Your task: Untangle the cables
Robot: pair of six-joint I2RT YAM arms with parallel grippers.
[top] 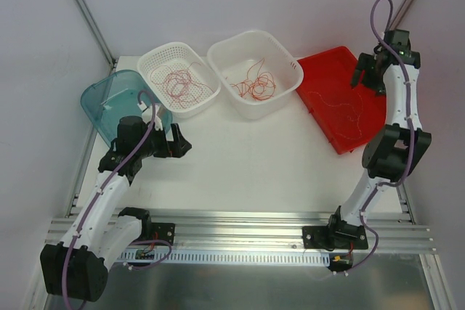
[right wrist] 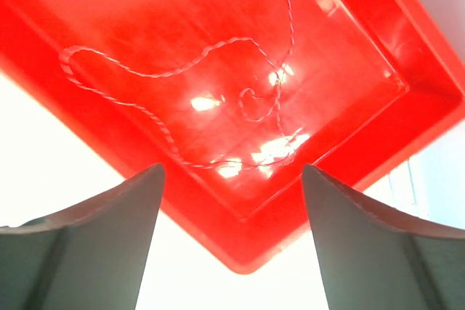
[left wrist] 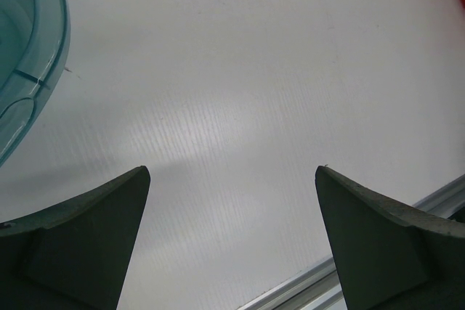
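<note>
Hovering with jaws apart, the right gripper (right wrist: 231,172) sits above one thin cable (right wrist: 156,75) lying, seemingly loose, in the red tray (right wrist: 349,49).

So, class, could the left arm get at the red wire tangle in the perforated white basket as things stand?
Probably yes: the left gripper stands open over bare table; the perforated basket holding the red wire tangle sits just beyond, open-topped, nothing between.
</note>
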